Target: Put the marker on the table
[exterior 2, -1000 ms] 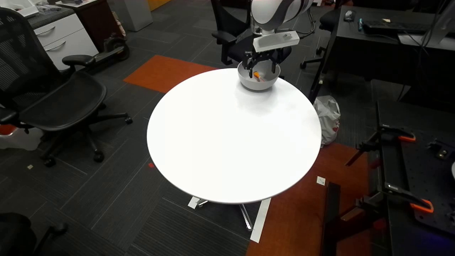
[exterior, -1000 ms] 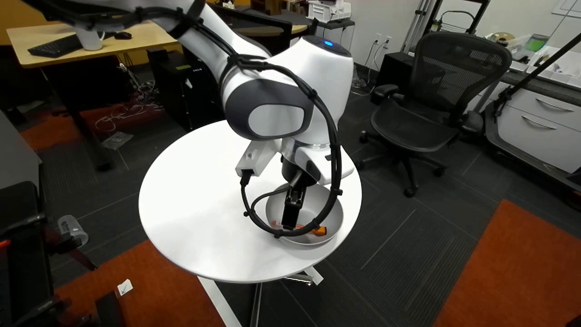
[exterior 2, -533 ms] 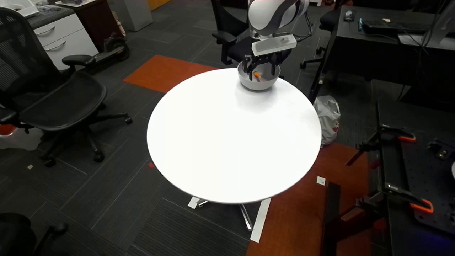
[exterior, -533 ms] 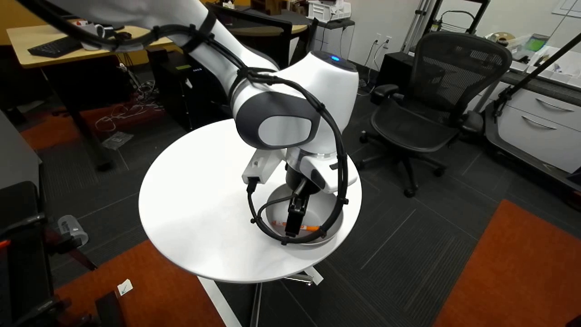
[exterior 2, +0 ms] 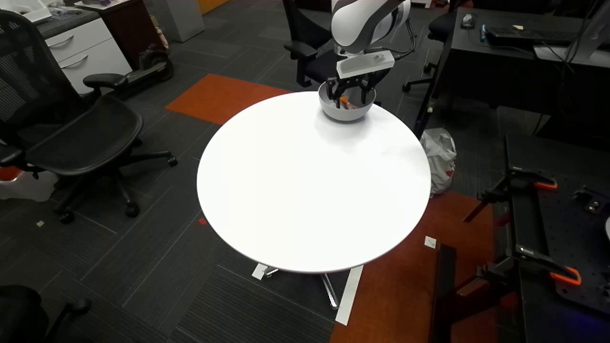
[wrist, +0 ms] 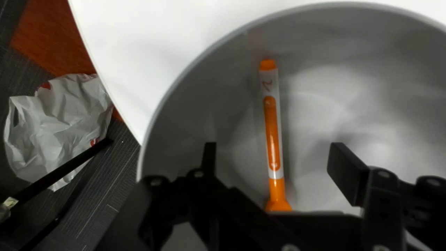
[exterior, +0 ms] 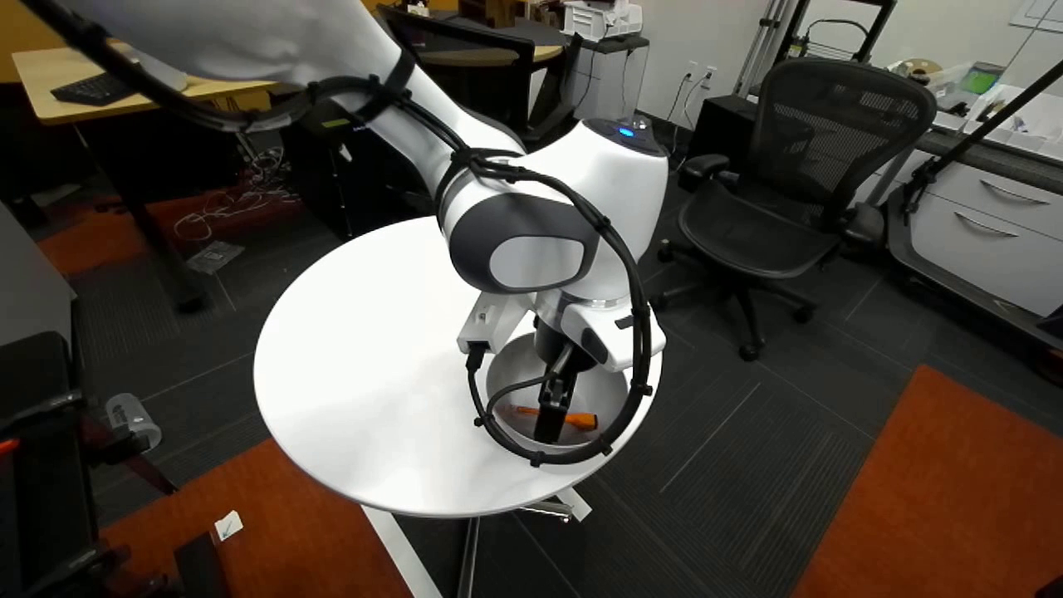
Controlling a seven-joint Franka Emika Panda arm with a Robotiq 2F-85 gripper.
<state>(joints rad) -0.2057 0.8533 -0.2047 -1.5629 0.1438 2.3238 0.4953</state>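
The marker (wrist: pixel 273 132) is orange and white with a flared orange end, and lies inside a grey bowl (wrist: pixel 181 115). It also shows in both exterior views (exterior: pixel 583 420) (exterior 2: pixel 345 100). The bowl (exterior 2: pixel 344 114) stands near the edge of the round white table (exterior 2: pixel 310 190). My gripper (wrist: pixel 275 157) is open, its fingers on either side of the marker with a gap to each. In an exterior view the fingers (exterior 2: pixel 351 101) reach into the bowl. The flared end is partly hidden by the gripper in the wrist view. Whether the fingertips touch the bowl's bottom I cannot tell.
The bowl's wall surrounds the fingers. A white plastic bag (wrist: pixel 59 122) lies beyond the table's edge. A black office chair (exterior: pixel 797 183) stands on the floor near the table. A black cable loop (exterior: pixel 639 332) hangs round the wrist.
The arm has moved down, and a little to the right in an exterior view, bringing the fingers deeper into the bowl. The finger gap looks slightly narrower. The marker and bowl stay in place.
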